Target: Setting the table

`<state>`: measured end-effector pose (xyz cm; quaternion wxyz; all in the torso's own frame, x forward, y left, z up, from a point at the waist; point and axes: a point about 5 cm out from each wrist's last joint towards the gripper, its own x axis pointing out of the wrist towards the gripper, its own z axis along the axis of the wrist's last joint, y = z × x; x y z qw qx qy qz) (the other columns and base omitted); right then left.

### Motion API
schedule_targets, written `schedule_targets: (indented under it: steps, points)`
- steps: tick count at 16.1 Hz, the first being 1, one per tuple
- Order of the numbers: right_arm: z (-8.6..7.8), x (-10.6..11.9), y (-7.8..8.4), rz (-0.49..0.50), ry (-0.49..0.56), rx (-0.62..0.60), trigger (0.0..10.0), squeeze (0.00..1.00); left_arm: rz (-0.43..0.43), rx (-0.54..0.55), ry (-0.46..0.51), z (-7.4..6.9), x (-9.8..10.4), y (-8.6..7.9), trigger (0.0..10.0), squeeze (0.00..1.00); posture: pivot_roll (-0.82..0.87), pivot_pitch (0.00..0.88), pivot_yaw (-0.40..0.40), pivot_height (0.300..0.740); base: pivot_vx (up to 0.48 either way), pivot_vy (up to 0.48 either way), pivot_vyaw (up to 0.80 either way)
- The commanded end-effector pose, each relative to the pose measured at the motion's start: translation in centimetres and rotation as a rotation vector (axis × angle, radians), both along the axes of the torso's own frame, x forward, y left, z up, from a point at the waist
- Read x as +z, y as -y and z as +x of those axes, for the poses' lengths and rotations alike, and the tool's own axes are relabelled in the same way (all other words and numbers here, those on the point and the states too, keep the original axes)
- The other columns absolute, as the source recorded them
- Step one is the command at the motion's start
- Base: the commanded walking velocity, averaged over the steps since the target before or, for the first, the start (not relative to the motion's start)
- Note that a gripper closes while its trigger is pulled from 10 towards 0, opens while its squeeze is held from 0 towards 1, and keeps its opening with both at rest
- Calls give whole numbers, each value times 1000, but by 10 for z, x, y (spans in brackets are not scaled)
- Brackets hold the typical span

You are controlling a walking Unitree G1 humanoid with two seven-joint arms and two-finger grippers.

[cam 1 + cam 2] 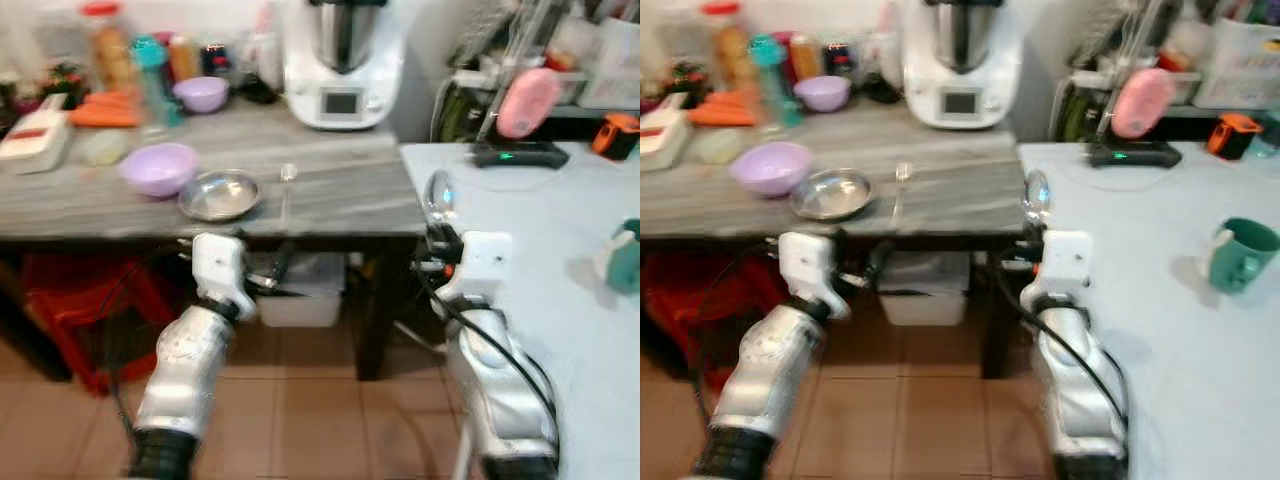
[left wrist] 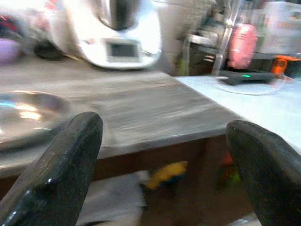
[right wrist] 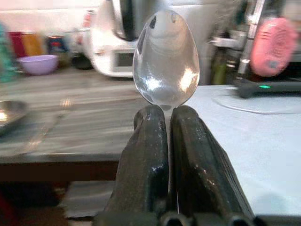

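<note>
Views blurred; right hand (image 3: pixel 168 141) pinches spoon (image 3: pixel 166 61), handle hidden.

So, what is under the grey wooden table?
Under the grey wooden table a pale plastic box stands on the tiled floor, with something red beside it. The left gripper hangs open before the table's edge and covers part of that space.

- Our right gripper (image 3: pixel 168 141) has both fingers pinched tight on a spoon (image 3: pixel 166 60), bowl poking up past the fingertips.
- Our left gripper (image 2: pixel 164 155) is spread wide with nothing between its fingers, arm raised forward.
</note>
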<state>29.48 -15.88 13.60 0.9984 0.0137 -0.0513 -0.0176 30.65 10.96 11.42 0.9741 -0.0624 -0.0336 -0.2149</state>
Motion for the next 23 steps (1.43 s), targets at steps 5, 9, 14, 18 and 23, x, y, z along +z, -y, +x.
schedule_targets:
  steps: [5,9,14,18,23]
  points:
    - [2,7,-8,9,34,16,10000,0,26,48,-1,5,3,-13,10000,0,-50,0,-2,740,0,0,0]
    - [3,8,-9,8,36,20,10000,0,29,49,3,5,4,-13,10000,0,-47,0,-4,740,0,274,0]
    - [3,8,-9,7,39,23,10000,0,33,46,1,5,3,-13,10000,0,-43,0,-5,740,0,318,0]
    - [3,9,-9,6,41,23,10000,0,35,45,4,5,4,-13,10000,0,-43,0,-5,740,0,326,0]
    - [3,8,-9,7,39,22,10000,0,38,46,4,5,4,-13,10000,0,-45,0,-4,740,0,347,0]
